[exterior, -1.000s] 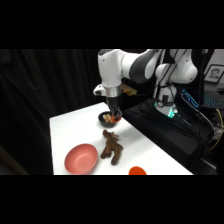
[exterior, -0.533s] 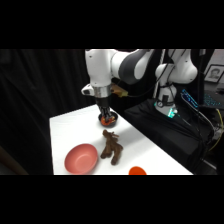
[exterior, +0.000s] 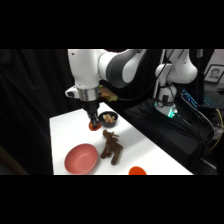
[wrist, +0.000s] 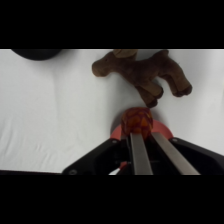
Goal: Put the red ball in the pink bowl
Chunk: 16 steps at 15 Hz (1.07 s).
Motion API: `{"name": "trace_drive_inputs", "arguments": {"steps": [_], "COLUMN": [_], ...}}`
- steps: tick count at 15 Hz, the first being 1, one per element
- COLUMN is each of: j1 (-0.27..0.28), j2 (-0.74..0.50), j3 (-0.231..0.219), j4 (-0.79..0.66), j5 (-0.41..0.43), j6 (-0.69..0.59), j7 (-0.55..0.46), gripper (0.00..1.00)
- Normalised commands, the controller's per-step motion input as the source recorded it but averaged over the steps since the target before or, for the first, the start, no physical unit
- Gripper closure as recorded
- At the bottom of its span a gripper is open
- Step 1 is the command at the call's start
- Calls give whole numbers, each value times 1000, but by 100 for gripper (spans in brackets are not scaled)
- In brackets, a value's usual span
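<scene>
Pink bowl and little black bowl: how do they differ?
The pink bowl is much wider than the black bowl. The pink bowl is empty; the black bowl holds pale bits. The pink bowl sits near the front edge of the white table, the black bowl farther back, beyond the brown plush toy. Both are round and stand upright.

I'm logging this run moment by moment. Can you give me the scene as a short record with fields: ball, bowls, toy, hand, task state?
red ball: in the gripper, above the table
hand: raised, holding the red ball
pink bowl: near the table's front, empty
small black bowl: pale bits inside
plush toy: brown, lying beside the pink bowl
orange-red object: at the table's front edge
task state: ball not yet in the pink bowl
</scene>
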Motion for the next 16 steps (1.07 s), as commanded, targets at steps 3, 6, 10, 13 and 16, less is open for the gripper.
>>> {"name": "trace_drive_inputs", "arguments": {"steps": [3,6,10,13,16], "j1": [17,13,3,4,8], "j2": [377,398,384,344,284], "j3": [8,5,22,22,10], "j4": [635,640,563,473,374], "j5": [79,96,133,129,108], "j6": [-230,-236,-167,-118,-98], "j7": [-66,-77,-110,-120,-120], "gripper": [97,97,96,97,97]}}
